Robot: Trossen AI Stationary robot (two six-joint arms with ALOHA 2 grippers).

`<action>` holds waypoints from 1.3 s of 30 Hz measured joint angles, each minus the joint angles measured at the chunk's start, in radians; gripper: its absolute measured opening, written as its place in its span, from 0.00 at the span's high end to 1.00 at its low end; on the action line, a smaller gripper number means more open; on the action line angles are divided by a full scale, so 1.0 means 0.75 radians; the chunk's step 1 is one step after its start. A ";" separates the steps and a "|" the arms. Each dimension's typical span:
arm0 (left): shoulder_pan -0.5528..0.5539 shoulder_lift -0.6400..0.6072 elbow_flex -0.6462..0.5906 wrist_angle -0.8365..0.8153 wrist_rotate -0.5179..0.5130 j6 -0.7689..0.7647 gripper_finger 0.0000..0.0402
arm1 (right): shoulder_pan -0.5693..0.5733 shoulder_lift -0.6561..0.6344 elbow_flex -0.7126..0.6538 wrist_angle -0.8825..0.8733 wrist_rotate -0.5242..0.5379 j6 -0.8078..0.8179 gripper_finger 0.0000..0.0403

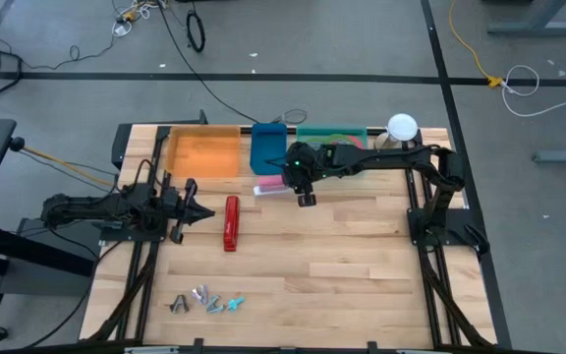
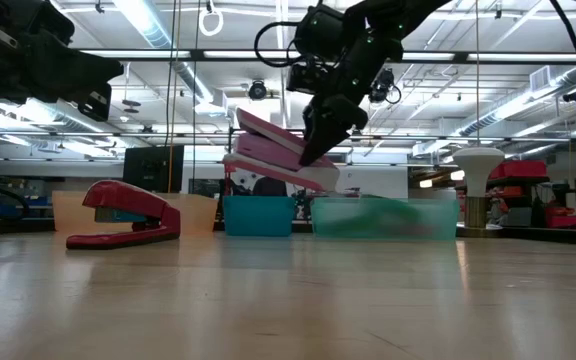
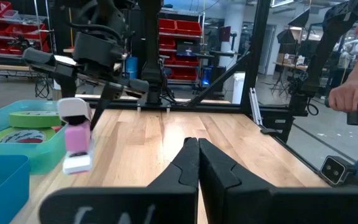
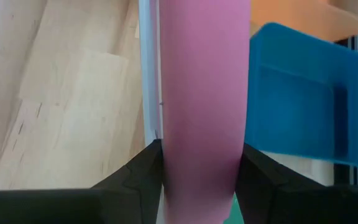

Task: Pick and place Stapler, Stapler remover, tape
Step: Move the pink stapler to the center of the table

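Because it had just been lifted, the pink stapler point(image 2: 273, 155) hung clear of the table, clamped at one end in the right gripper point(image 1: 306, 194), its free end reaching out beyond the fingers point(image 4: 135, 171) toward the blue bin point(image 1: 268, 147). Those fingers stood partly apart, pressed on its sides. The left gripper point(image 1: 197, 213) waited fully closed and empty, the red stapler point(image 1: 230, 222) just beyond its tips.

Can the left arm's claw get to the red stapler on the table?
Probably yes. The left claw is shut and sits just beside the red stapler, with only bare table between them. It would need to open first.
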 joint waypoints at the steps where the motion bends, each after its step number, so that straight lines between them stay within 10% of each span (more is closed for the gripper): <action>1: 0.000 0.000 0.000 0.000 0.000 0.000 0.99 | -0.006 0.000 0.000 0.007 -0.019 0.006 0.60; 39: -0.001 0.000 0.000 0.000 0.000 0.001 0.99 | 0.049 0.114 -0.006 0.124 -0.016 0.209 0.60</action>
